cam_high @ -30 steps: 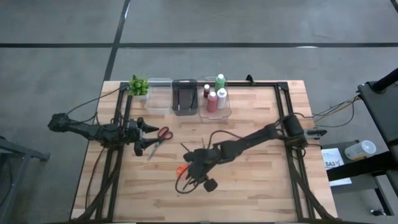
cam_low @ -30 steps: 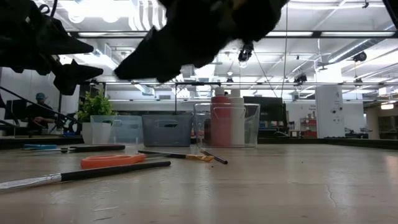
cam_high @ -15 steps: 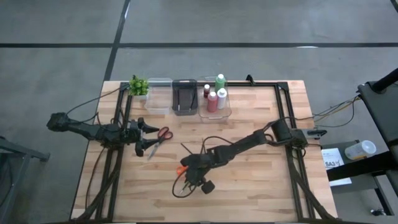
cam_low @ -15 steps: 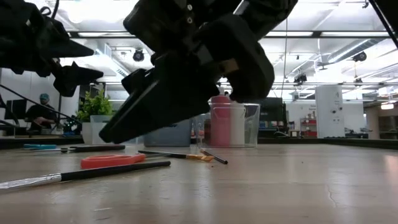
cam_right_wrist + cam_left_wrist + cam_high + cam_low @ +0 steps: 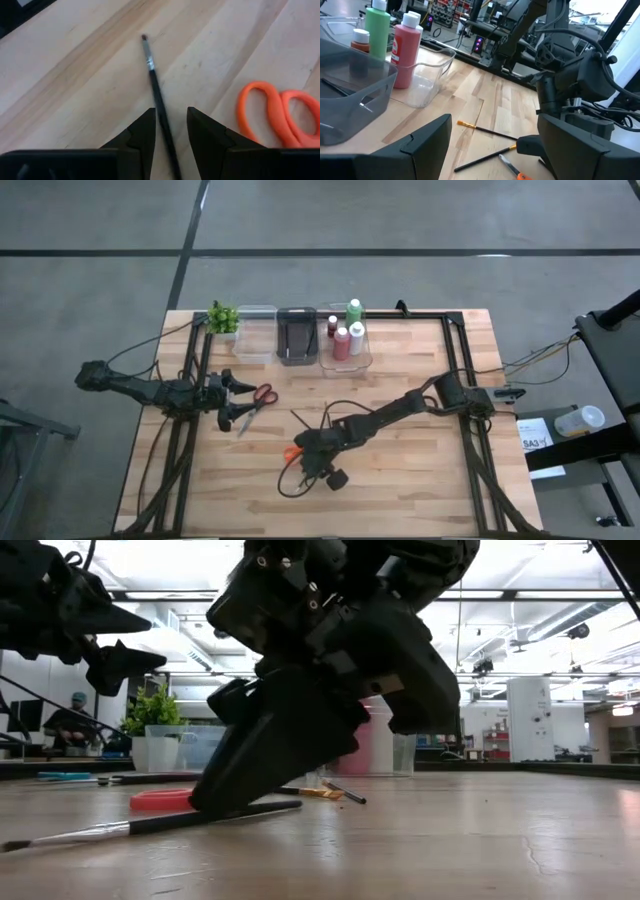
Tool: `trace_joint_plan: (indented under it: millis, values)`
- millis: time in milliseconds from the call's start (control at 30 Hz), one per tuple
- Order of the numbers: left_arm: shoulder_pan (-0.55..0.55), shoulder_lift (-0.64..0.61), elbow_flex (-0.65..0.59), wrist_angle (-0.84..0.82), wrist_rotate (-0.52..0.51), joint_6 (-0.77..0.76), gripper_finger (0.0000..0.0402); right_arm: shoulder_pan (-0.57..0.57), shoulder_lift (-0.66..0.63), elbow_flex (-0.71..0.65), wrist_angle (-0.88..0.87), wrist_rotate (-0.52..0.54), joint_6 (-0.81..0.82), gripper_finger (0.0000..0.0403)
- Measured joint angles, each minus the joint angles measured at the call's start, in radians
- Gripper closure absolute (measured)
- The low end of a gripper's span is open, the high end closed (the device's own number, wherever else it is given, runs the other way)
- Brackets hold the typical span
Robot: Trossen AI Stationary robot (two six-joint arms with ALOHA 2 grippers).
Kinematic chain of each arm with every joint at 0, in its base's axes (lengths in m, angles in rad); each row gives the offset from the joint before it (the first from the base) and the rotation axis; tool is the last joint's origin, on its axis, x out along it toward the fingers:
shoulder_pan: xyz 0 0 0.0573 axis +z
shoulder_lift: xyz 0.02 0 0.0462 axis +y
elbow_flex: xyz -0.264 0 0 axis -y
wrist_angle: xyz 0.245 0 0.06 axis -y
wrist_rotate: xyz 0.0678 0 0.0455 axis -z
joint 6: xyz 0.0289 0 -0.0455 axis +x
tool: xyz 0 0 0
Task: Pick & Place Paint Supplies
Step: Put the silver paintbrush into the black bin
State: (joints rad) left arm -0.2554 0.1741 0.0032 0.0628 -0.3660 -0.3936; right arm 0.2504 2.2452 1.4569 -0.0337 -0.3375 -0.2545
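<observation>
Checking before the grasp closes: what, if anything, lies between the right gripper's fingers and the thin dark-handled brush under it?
Nothing visible. The right gripper is low over the table, its fingers straddling the thin dark-handled brush with bare wood on either side. The orange-handled scissors lie off to one side, apart from the brush.

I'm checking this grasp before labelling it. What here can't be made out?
- Contact: in the right wrist view the brush runs between the right tool's fingers; touching or not is unclear.
- Brush handle end: cut off by that view's bottom edge.
- Paint bottles: mostly hidden in the low view by the right arm.
</observation>
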Motion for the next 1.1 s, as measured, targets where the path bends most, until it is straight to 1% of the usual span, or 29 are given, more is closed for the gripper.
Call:
trace_joint_plan:
  millis: [167,333,433,700,1100]
  values:
    - [0.0,0.0,0.0,0.0,0.0,0.0,0.0099,-0.002,0.0,-0.001,-0.015,0.028,0.015,0.0294]
    - [0.0,0.0,0.0,0.0,0.0,0.0,0.0099,-0.003,-0.001,-0.001,-0.016,0.053,-0.016,0.0294]
    - [0.0,0.0,0.0,0.0,0.0,0.0,0.0099,-0.003,-0.002,-0.001,-0.019,0.092,-0.016,0.0294]
    - [0.0,0.0,0.0,0.0,0.0,0.0,0.0099,-0.003,-0.004,0.001,-0.051,0.105,-0.091,0.0294]
    - [0.0,0.0,0.0,0.0,0.0,0.0,0.0099,0.007,-0.005,0.001,-0.085,0.109,-0.098,0.0294]
